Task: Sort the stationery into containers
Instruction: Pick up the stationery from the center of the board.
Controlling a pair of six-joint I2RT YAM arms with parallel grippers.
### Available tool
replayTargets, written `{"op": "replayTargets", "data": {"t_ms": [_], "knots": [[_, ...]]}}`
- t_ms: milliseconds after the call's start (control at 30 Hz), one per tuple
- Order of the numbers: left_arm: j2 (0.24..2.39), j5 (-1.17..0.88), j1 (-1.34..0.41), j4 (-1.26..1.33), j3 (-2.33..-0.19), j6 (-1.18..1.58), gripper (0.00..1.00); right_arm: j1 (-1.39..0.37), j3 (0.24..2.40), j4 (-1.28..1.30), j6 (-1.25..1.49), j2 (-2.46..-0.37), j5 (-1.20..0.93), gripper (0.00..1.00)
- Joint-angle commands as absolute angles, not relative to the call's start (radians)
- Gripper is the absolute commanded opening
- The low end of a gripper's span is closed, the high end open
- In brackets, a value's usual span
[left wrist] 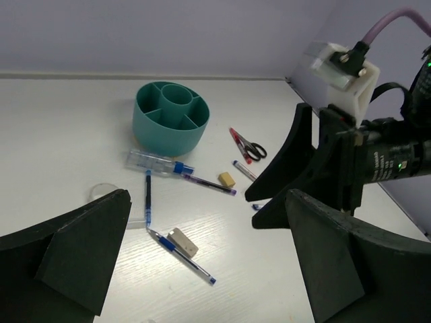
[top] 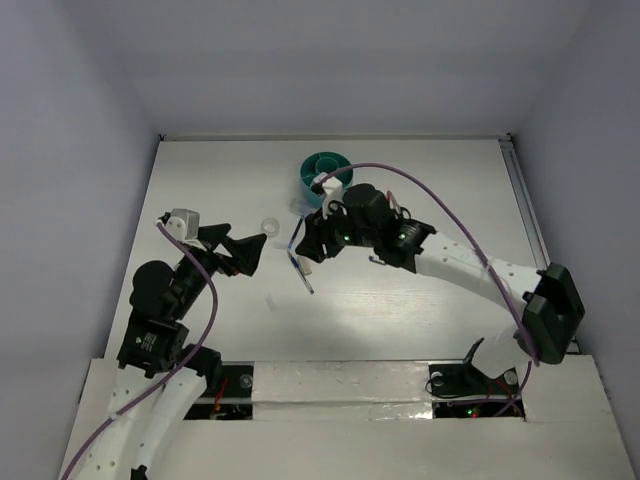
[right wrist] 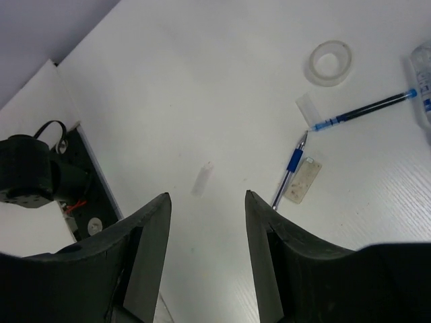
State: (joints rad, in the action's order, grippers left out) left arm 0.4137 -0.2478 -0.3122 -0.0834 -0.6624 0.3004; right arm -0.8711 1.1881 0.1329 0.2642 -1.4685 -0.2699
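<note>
Left wrist view: left gripper (left wrist: pixel 205 202) jaws spread wide over a white tabletop (left wrist: pixel 67 134); blue pens (left wrist: pixel 148 195) lie loose just before the teal cup (left wrist: pixel 165 138); right gripper (right wrist: pixel 207 198) jaws parted, holding nothing. Pen lettering is too small to read.

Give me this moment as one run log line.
cup: nothing visible inside | pens: lying on table | left gripper: open, empty | right gripper: open, empty, above table

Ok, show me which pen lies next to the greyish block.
The blue-gripped pen, lowest in the left wrist view, slanting alongside the greyish block. The remaining pens lie farther off, nearer the teal cup.
</note>
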Motion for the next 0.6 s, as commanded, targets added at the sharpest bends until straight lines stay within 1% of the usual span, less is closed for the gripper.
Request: {"op": "replayTargets", "data": {"t_ms": [0,133,200,300,400,567], "knots": [[0.397,-0.154,-0.314,-0.083,-0.718,0.296,0.99,-0.896,1.313,0.164,0.207,-1.549,-0.229,0.53],[0.388,-0.062,-0.314,-0.112,-0.73,0.302,0.99,-0.917,1.422,0.189,0.178,-1.685,-0.21,0.48],[0.384,-0.011,-0.314,-0.127,-0.736,0.311,0.99,-0.927,1.466,0.202,0.173,-1.733,-0.207,0.48],[0.377,0.215,-0.305,-0.179,-0.753,0.351,0.99,-0.936,1.572,0.239,0.158,-1.837,-0.199,0.49],[0.367,0.384,-0.305,-0.234,-0.768,0.429,0.99,-0.945,1.704,0.299,0.141,-1.958,-0.161,0.5],[0.354,0.448,-0.305,-0.255,-0.77,0.468,0.99,-0.954,1.928,0.388,0.118,-2.126,-0.109,0.5]]}}
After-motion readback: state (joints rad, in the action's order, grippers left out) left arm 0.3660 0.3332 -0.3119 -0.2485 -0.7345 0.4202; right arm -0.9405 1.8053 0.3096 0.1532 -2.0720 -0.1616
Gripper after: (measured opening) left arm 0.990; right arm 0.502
